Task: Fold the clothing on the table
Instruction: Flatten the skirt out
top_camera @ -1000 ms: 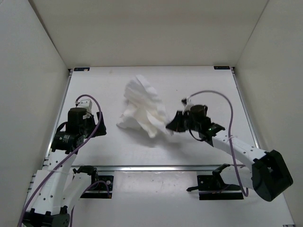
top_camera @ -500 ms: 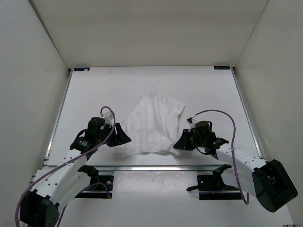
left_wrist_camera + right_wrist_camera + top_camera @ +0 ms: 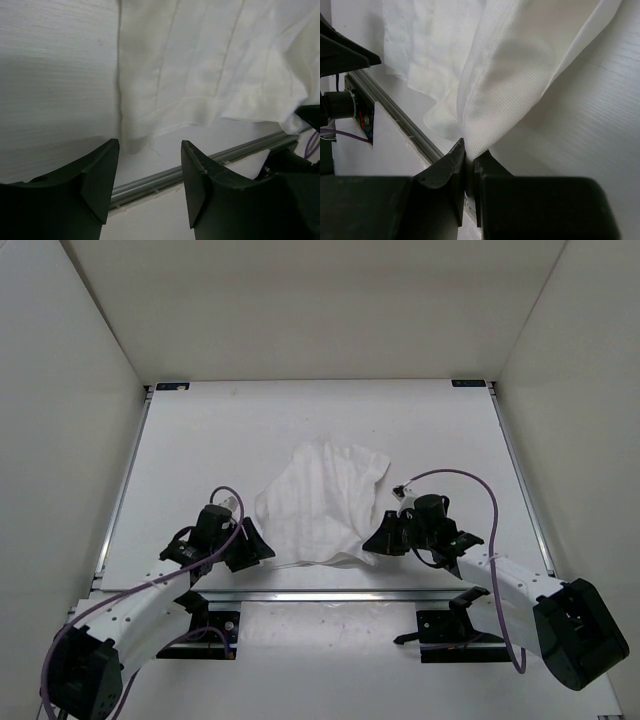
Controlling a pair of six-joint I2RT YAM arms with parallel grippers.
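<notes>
**My right gripper point(image 3: 470, 159) grips the clothing point(image 3: 320, 502); my left gripper point(image 3: 149, 147) is open beside it**

The clothing is a thin white garment. It lies on the table point(image 3: 200, 440), in the near half, about in the middle between my two arms. It is spread rather flat but wrinkled, with faint parallel lines running along it. Its near edge lies close to the silver rail point(image 3: 330, 593) at the near side of the table. As far as I can see from above, it does not cross this rail.

My right gripper is closed on the near right corner of the clothing. In the right wrist view the two fingers point(image 3: 445, 175) are pressed together. A fold of the cloth comes out from between them and rises away from the gripper. Here the cloth is lifted a little from the table, and a soft shadow lies beside it.

My left gripper is at the near left corner of the clothing, low over the table. Its jaws stand apart and nothing is clamped between them. In the left wrist view the hem and the corner of the cloth lie on the table just beyond the tips, in line with the gap. Whether one finger touches the cloth, I cannot tell.

A purple cable point(image 3: 455, 478) makes a loop over my right arm.
</notes>
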